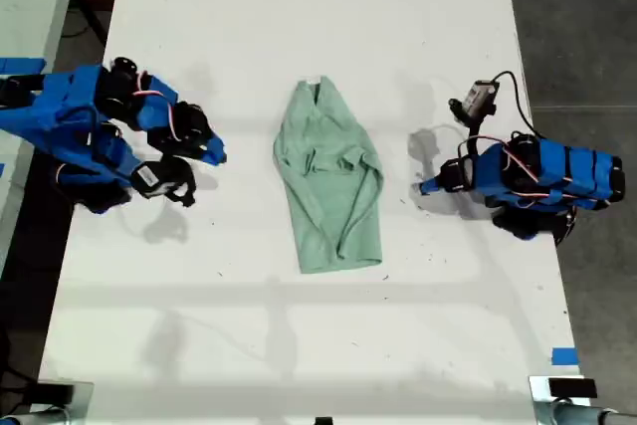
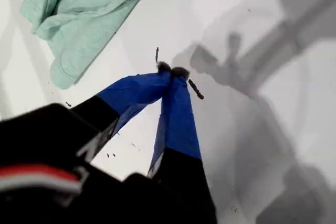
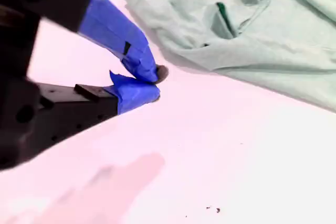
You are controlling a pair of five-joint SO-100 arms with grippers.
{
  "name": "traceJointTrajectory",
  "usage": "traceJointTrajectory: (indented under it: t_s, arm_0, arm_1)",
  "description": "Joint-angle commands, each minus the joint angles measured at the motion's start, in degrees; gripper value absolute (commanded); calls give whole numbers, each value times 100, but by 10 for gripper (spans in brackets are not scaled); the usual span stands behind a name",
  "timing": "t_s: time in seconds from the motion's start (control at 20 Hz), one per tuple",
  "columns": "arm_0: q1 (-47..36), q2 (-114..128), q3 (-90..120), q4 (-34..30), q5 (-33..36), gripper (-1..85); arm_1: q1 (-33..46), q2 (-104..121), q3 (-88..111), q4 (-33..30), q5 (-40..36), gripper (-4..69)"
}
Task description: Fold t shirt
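**Two closed grippers, one shirt lying free**

Two blue arms sit on the white table [image 1: 299,345]. One arm [image 1: 100,131] is at the exterior view's left and the other arm [image 1: 537,178] at its right. The wrist views do not settle which is which.

The t shirt [image 1: 328,181] lies between them near the table's middle. It is wrinkled and partly folded over itself, with the narrow collar end toward the exterior view's top and the wider hem toward its bottom. Neither arm touches it.

The first gripper [image 2: 172,70] has its blue-taped jaws pressed together on nothing, near a shirt edge. The second gripper [image 3: 156,83] is likewise clenched and empty, just beside the cloth.
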Motion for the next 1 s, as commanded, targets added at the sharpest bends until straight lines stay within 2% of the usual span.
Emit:
traceJointTrajectory:
  t_s: [0.0, 0.1, 0.15, 0.3, 0.35, 0.95]
  arm_0:
    - [-378, 3647, 3076, -580, 334, -1]
    - [-765, 4975, 4465, -940, 861, -1]
    - [-1037, 5423, 4860, -888, 1134, -1]
    - [-1600, 5950, 5616, -1556, 2171, -1]
    - [-1890, 6003, 5607, -1556, 2443, -1]
    - [-2127, 6003, 5651, -1564, 2470, -1]
  arm_1:
    - [88, 62, 316, 26, -79, -11]
    - [79, 62, 316, 26, -53, -11]
    - [70, 62, 316, 26, -44, -11]
    - [79, 62, 316, 26, -35, -11]
    - [79, 62, 316, 26, -44, -10]
    - [-9, 70, 316, 26, 18, -10]
